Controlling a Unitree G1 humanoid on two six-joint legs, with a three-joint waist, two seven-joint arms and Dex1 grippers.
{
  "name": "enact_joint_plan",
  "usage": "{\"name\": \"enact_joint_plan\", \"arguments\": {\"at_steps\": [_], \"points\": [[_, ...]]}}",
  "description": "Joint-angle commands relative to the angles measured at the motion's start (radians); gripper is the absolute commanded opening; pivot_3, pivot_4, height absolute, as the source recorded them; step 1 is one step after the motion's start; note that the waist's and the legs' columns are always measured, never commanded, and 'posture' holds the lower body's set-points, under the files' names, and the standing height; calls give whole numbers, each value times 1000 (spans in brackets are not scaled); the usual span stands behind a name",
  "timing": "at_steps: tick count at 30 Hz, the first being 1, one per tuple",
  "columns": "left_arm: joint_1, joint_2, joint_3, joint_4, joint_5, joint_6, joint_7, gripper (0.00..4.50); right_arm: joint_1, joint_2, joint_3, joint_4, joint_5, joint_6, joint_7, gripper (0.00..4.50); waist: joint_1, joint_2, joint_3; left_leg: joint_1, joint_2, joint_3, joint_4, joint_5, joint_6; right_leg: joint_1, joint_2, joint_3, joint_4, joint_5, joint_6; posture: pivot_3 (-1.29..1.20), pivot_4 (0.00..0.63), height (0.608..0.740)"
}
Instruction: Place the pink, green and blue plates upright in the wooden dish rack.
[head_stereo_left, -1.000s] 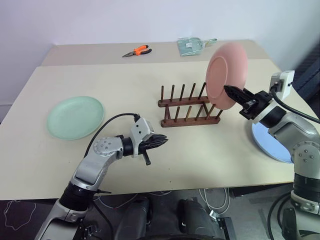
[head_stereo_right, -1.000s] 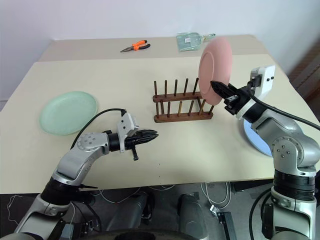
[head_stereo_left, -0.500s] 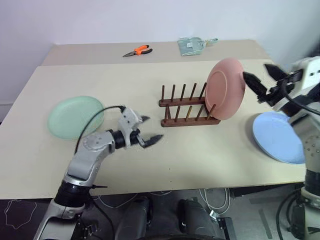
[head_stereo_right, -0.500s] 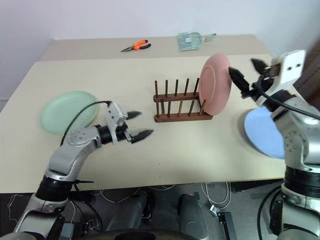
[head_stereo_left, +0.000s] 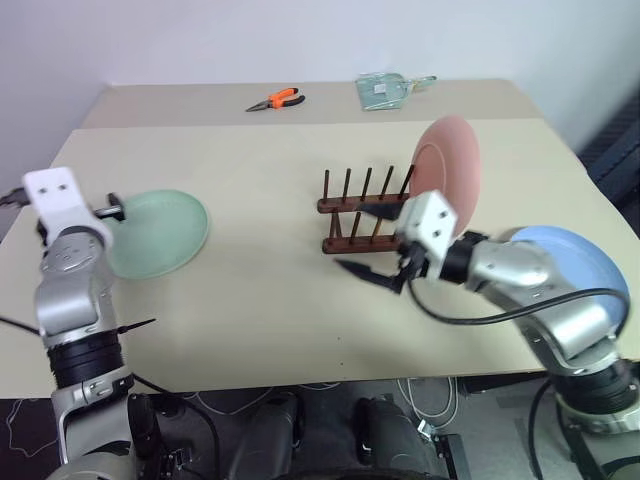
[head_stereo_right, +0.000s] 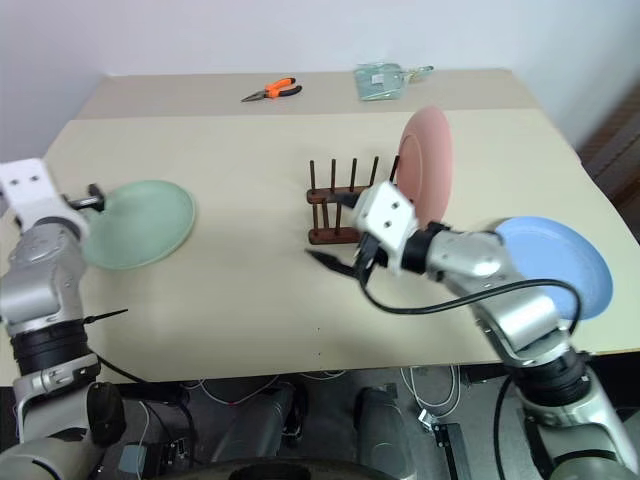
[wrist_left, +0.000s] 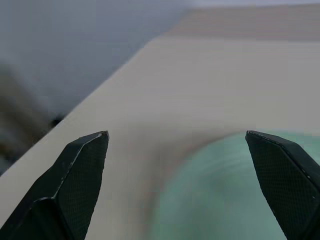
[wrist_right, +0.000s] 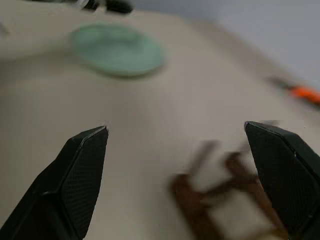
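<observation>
Plates first: the round pink plate (head_stereo_left: 447, 176) stands upright at the right end of the small dark wooden peg rack (head_stereo_left: 372, 213); nothing else is slotted. Flat on the beige table (head_stereo_left: 260, 290) lie the round pale-green plate (head_stereo_left: 160, 233), by the wide-open left gripper (wrist_left: 182, 190), and the round blue plate (head_stereo_left: 580, 262). The right gripper (head_stereo_left: 378, 244) gapes empty before the rack.

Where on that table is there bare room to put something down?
The widest bare stretch lies between the green plate and the wooden dish rack. It is crowded where the pink plate, right gripper and blue plate cluster.
</observation>
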Motion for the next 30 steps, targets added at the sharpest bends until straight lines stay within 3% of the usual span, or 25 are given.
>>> {"name": "enact_joint_plan", "arguments": {"at_steps": [1, 5, 8, 15, 22, 27, 30], "points": [[-2, -105, 164, -120, -150, 151, 52, 4500, -10, 24, -8, 17, -40, -46, 15, 4447, 12, -2, -1, 0, 0, 0, 1, 0, 0, 1, 0, 0, -1, 1, 1, 0, 150, 719], [37, -182, 180, -202, -258, 294, 13, 4500, -13, 45, 6, 41, -79, -70, 37, 4447, 10, -4, -2, 0, 0, 0, 1, 0, 0, 1, 1, 0, -2, 2, 2, 0, 150, 719], [0, -243, 281, -188, -306, 308, 94, 3701, -14, 61, 6, 44, -97, -80, 45, 4500, 8, -4, -2, 0, 0, 0, 0, 0, -1, 0, 1, 0, -1, 2, 2, 0, 150, 719], [-55, -224, 290, -125, -386, 283, 79, 141, -2, 64, -26, 21, -113, -52, 45, 4500, 9, -5, -2, 0, 1, 0, -1, 1, -3, -1, 2, 0, 1, 2, 2, 0, 150, 719], [-212, -145, -32, -224, -395, 130, -114, 38, -73, 49, 18, 32, -275, -142, 19, 4500, 10, -7, -1, 0, 0, 0, -1, 1, -3, -1, 1, 0, 0, 2, 1, 0, 150, 719], [-376, -134, -259, -230, -348, 166, -129, 38, -203, 58, 110, 145, -546, -304, -61, 4500, 4, -7, -1, -2, 0, 1, -2, 4, -8, 0, 2, 0, 0, 2, 1, 0, 150, 719], [-415, -160, -301, -222, -354, 196, -100, 38, -268, 68, 154, 240, -696, -390, -122, 4500, -10, -6, -1, -2, 0, 3, -4, 6, -11, -2, 4, 2, 2, 2, 1, 0, 150, 719]]}}
